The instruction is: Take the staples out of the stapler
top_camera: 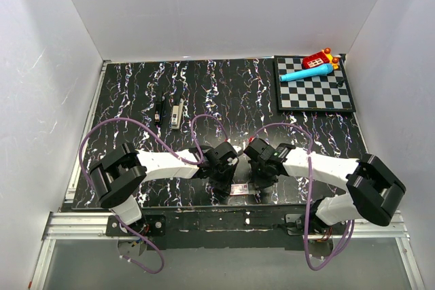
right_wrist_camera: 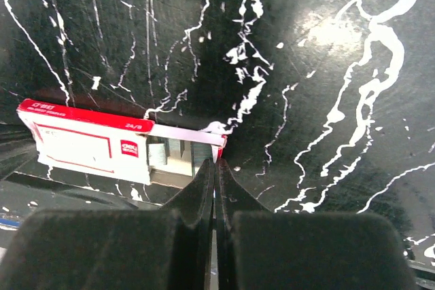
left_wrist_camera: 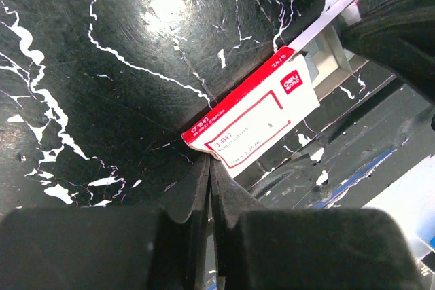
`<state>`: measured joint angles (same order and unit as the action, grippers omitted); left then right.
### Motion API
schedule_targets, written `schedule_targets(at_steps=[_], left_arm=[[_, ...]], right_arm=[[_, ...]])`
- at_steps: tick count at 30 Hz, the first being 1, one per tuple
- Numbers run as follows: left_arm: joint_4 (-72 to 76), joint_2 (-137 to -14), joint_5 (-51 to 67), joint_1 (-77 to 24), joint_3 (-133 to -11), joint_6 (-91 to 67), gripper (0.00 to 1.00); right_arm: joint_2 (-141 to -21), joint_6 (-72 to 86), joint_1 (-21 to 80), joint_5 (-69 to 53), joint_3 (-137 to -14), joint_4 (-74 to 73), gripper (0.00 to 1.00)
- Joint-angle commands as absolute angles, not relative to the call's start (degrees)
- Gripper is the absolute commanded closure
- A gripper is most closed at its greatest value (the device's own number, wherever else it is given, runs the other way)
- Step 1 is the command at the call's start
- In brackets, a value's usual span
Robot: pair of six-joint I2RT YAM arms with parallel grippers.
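The grey-silver stapler (top_camera: 177,113) lies on the mat at the back left, far from both grippers. A red-and-white staple box (top_camera: 238,189) sits at the mat's near edge between the grippers. My left gripper (left_wrist_camera: 209,161) is shut, its tips pinching the corner of the box sleeve (left_wrist_camera: 262,123). My right gripper (right_wrist_camera: 216,164) is shut on the end flap of the box's inner tray (right_wrist_camera: 180,157). The tray is slid partly out of the sleeve (right_wrist_camera: 88,144), and staple strips (right_wrist_camera: 158,151) show inside.
A slim black object (top_camera: 159,112) lies just left of the stapler. A checkerboard (top_camera: 340,103) at the back right carries a blue pen-like object (top_camera: 306,73) and a red toy (top_camera: 317,60). White walls enclose the black marbled mat (top_camera: 224,93).
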<state>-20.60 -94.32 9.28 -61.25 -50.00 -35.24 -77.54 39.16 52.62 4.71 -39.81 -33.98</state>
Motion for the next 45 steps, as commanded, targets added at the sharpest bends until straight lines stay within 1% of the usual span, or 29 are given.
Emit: schedule_targets(at_steps=[1, 15, 24, 31, 36, 37, 40, 43, 45], left_arm=[[-21.36, -95.18, 7.12, -61.44, -49.04, -34.01, 0.98], [-21.8, -94.92, 6.5, -61.17, -50.97, -34.63, 0.99], [-21.88, -94.48, 6.24, -60.91, -50.45, -34.72, 0.99], [-22.06, -94.48, 6.24, -60.91, -50.54, -34.89, 0.99], [-22.15, -94.83, 6.33, -60.91, -50.54, -34.8, 0.99], [-22.24, -95.01, 6.42, -60.91, -50.62, -34.72, 0.99], [-22.24, -95.1, 6.42, -60.91, -50.71, -34.8, 0.99], [-22.24, -95.27, 6.5, -60.91, -50.8, -34.72, 0.99], [-22.24, -95.54, 6.5, -60.91, -50.8, -34.72, 0.99]], right_arm=[[-79.36, 40.17, 53.52, 2.73, -42.8, -32.78, 0.99], [-81.56, 41.04, 55.72, 1.14, -45.79, -30.32, 0.99], [-80.86, 41.66, 55.81, 4.92, -45.7, -32.96, 0.98], [-81.47, 41.92, 55.72, 5.01, -45.88, -33.84, 0.87], [-81.39, 41.92, 55.81, 5.18, -46.41, -34.89, 0.85], [-81.3, 41.92, 55.81, 5.27, -46.49, -35.07, 0.81], [-80.6, 42.36, 55.81, 5.71, -46.58, -35.59, 0.79], [-79.72, 42.8, 55.81, 6.06, -46.58, -36.3, 0.72], [-79.02, 42.98, 55.81, 6.42, -46.58, -36.65, 0.71]])
